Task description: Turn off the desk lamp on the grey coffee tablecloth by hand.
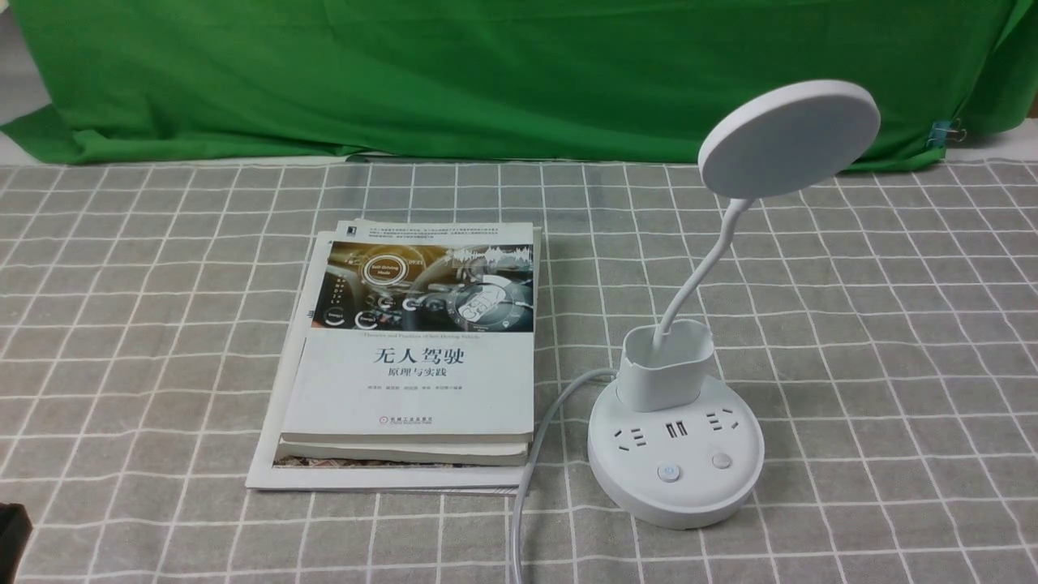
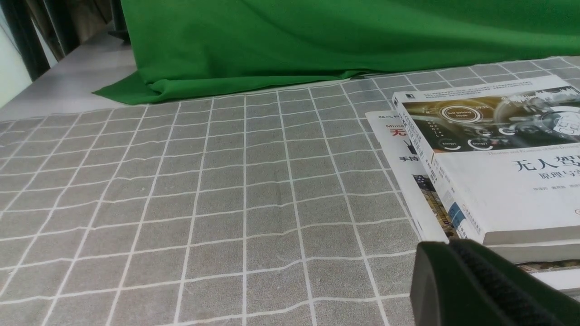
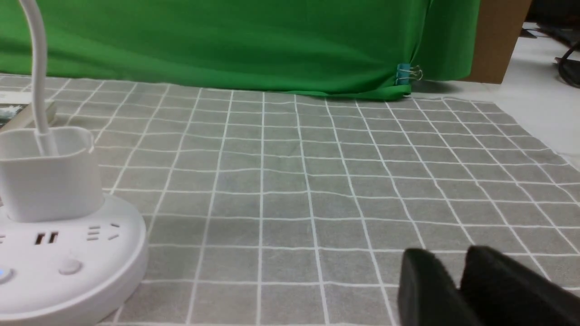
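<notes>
The white desk lamp (image 1: 675, 454) stands on the grey coffee tablecloth (image 1: 892, 324), right of centre. Its round disc head (image 1: 788, 138) is up on a thin bent neck that rises from the pen cup (image 1: 665, 365). The round base has sockets and two buttons; the left button (image 1: 667, 472) glows faint blue. The lamp's base and cup also show in the right wrist view (image 3: 68, 253). My right gripper (image 3: 451, 256) is part open and empty, low over the cloth, well to the side of the base. My left gripper (image 2: 451, 244) is shut and empty beside the books.
A stack of white books (image 1: 413, 365) lies left of the lamp and also shows in the left wrist view (image 2: 498, 172). The lamp's white cord (image 1: 535, 454) runs toward the front edge. A green backdrop cloth (image 1: 486, 73) hangs behind, held by a clip (image 1: 945, 131).
</notes>
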Robot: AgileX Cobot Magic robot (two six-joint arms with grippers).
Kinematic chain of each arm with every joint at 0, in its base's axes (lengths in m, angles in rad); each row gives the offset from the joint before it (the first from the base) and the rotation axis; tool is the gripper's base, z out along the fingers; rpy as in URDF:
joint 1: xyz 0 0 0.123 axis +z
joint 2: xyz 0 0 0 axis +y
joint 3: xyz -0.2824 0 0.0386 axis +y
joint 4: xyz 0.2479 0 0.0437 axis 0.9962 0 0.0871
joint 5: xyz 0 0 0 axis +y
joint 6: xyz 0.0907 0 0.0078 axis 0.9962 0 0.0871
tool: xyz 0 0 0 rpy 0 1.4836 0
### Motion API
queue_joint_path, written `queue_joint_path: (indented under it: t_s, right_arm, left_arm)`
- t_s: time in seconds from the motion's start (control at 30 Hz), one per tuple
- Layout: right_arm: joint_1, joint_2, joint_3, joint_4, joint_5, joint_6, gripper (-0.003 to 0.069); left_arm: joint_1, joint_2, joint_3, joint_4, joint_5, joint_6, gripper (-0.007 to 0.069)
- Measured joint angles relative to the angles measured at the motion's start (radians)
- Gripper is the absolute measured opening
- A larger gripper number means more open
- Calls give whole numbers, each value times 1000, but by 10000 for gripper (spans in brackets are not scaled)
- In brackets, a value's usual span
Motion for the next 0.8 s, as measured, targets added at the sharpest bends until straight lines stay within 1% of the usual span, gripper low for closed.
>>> queue_joint_path:
  t_s: [0.43, 0.77, 0.8]
  right_arm:
    - [0, 0, 0, 0, 18, 0, 215]
    - [0, 0, 0, 0, 42, 49, 213]
    - [0, 0, 0, 0, 42, 68, 199]
  left_arm:
    - [0, 0, 0, 0, 0, 0, 1]
    - [0, 0, 0, 0, 0, 0, 1]
    - [0, 0, 0, 0, 0, 0, 1]
